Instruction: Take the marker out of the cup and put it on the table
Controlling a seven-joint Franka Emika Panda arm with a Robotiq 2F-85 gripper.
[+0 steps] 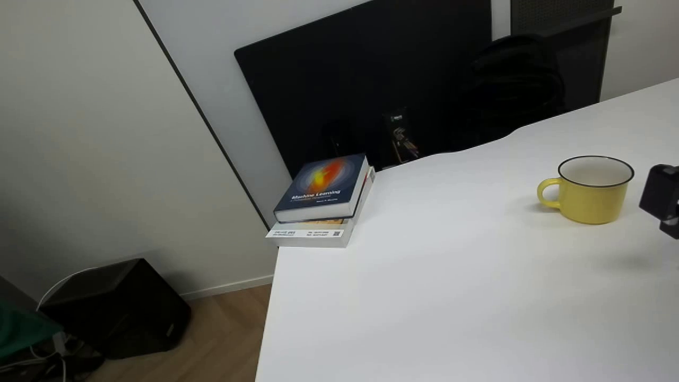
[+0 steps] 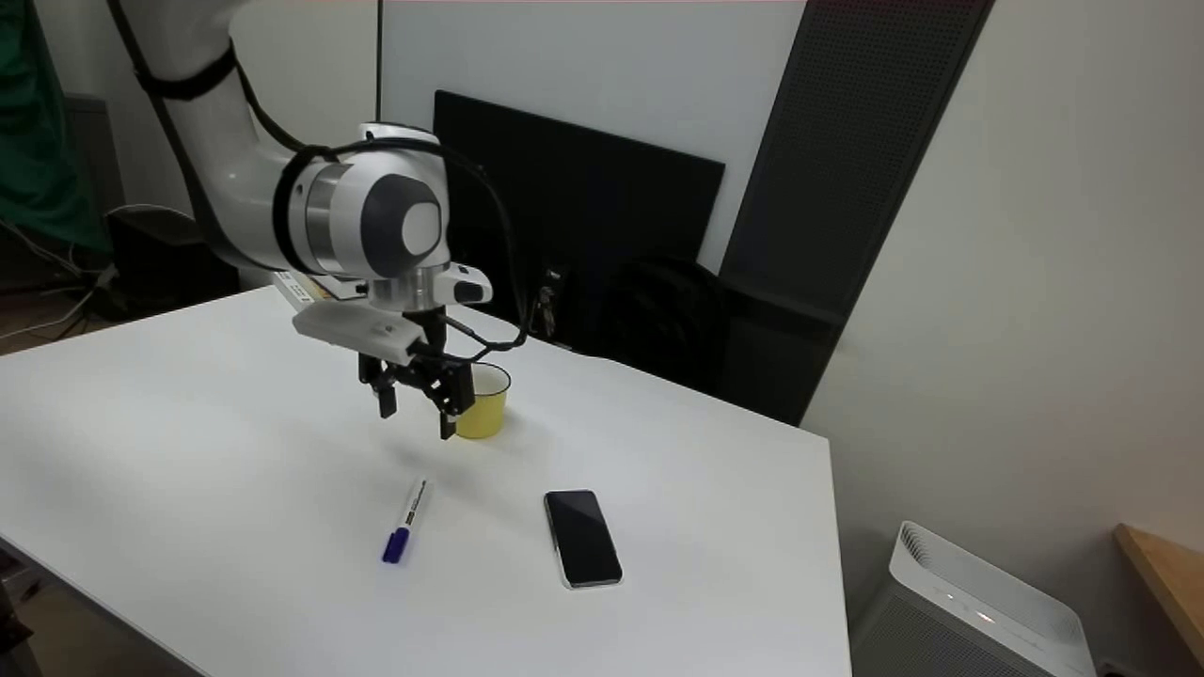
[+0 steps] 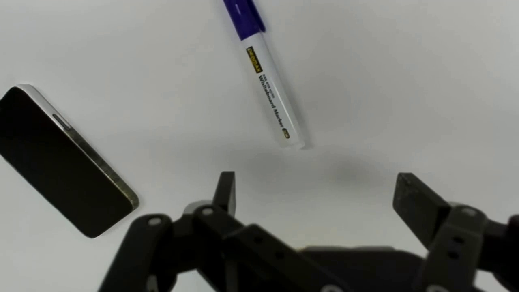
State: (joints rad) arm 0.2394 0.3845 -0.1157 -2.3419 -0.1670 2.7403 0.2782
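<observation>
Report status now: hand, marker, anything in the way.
Hand open and empty, above the table. Marker out of the cup, lying flat on the tabletop. Phone apart to one side, likely not in the way.

Wall (image 1: 106,132): pale grey, with a thin dark seam (image 1: 205,120) in an exterior view
Skirting (image 1: 228,287): pale, along the wall's foot
Floor (image 1: 228,321): brown, wood-patterned
Black board (image 2: 583,188): in front of the wall in both exterior views
Perforated panel (image 2: 856,141): dark, tall, near the black board
White unit (image 2: 1021,583): vented, with a lit indicator (image 2: 985,618) on top
Wooden surface (image 2: 1166,583): at the right edge of an exterior view
Light: soft, dimmer low on the wall
</observation>
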